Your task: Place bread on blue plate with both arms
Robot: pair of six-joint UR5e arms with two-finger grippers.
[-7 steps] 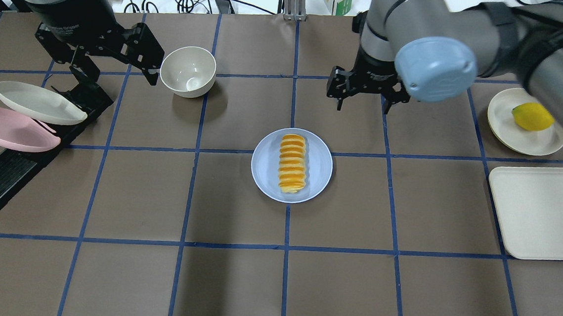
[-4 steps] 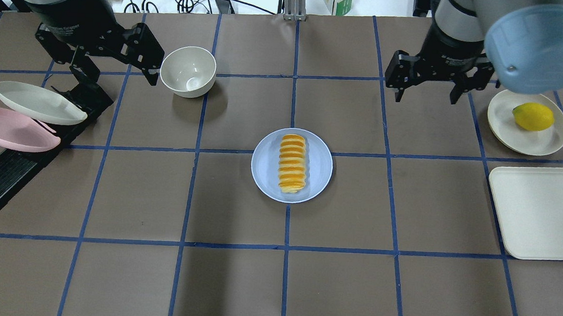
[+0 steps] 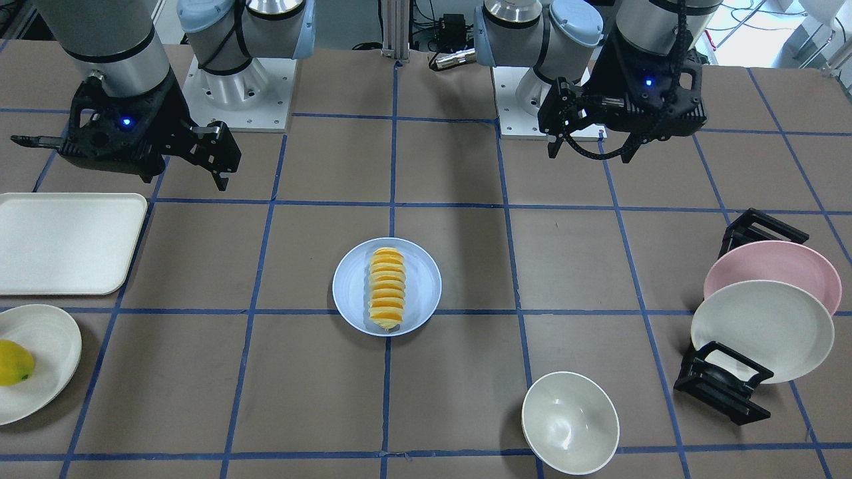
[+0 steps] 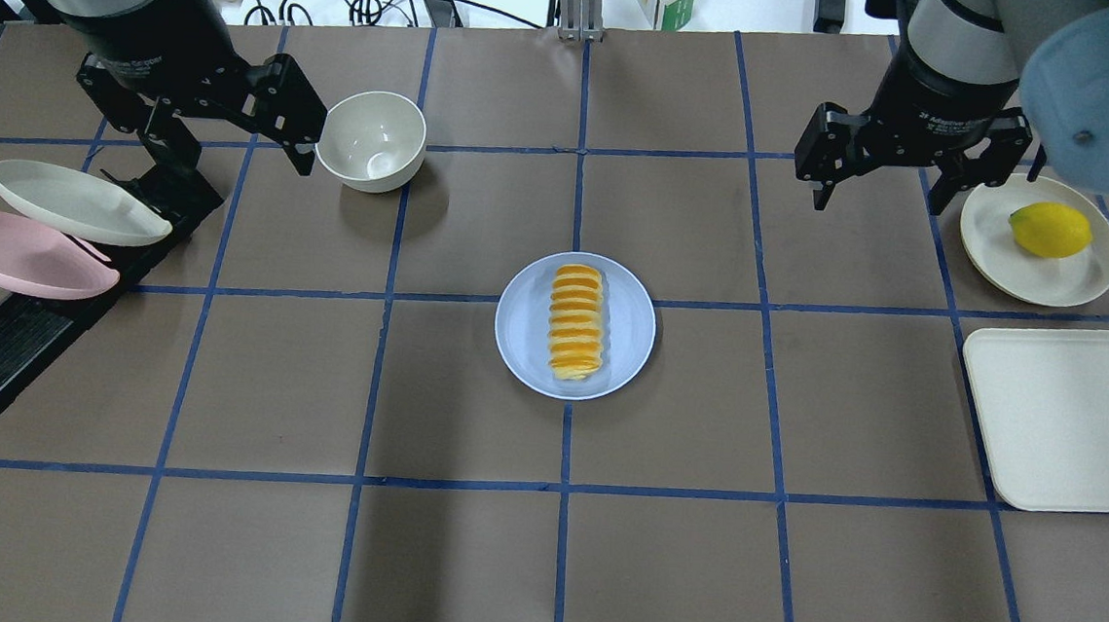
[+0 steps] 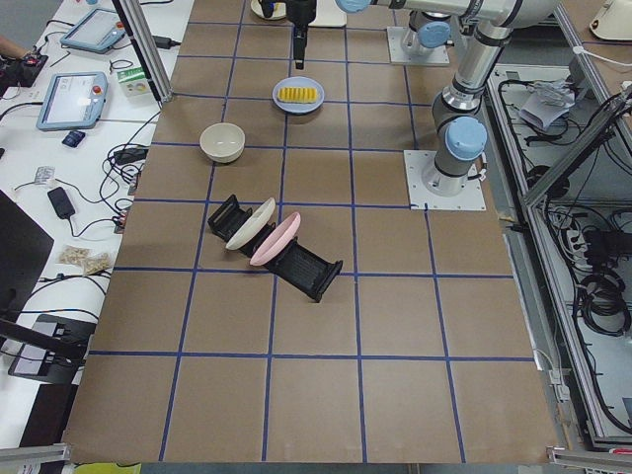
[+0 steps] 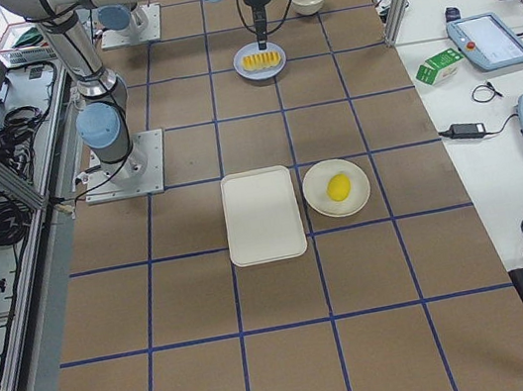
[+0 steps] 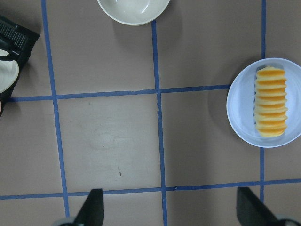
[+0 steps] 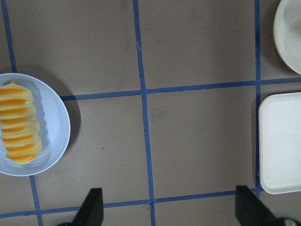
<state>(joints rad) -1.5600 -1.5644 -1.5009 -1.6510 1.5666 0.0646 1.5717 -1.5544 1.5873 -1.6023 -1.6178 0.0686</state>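
At the far left of the bench [image 4: 267, 379], a black rack [image 4: 15, 342] holds a pink plate [image 4: 17, 254] and a cream plate [image 4: 74, 202], both leaning on edge. High over bare bench, to the side of the rack, hangs the left tool [image 4: 240, 138], its jaws spread wide and holding nothing; the left wrist view shows only bare bench between the fingertips. Both fingers are well clear of the cream bowl [image 4: 371, 139].

In the middle, the bread [image 4: 577, 322] lies flat and lengthwise on the blue plate [image 4: 519, 323], fully inside the rim, with neither arm touching it. The placing itself looks done, so the step in hand is probably just clearing away and parking the arms.

To the right, the right tool [image 4: 890, 183] hangs with its jaws wide apart and empty, high over bare bench and well clear of a small cream plate [image 4: 1064, 283] that carries a lemon [image 4: 1050, 230]. A cream tray [image 4: 1074, 416] lies nearer the robot.

To finish well, each arm should stay high while it goes sideways. Lower down, the left finger could clip the bowl or the leaning plates, and the right one could clip the lemon's plate. There seems no reason to bring either tool back over the centre, since a nudge to the light plate could shift the loaf. The jaws can be left apart, because closing them gains nothing here.
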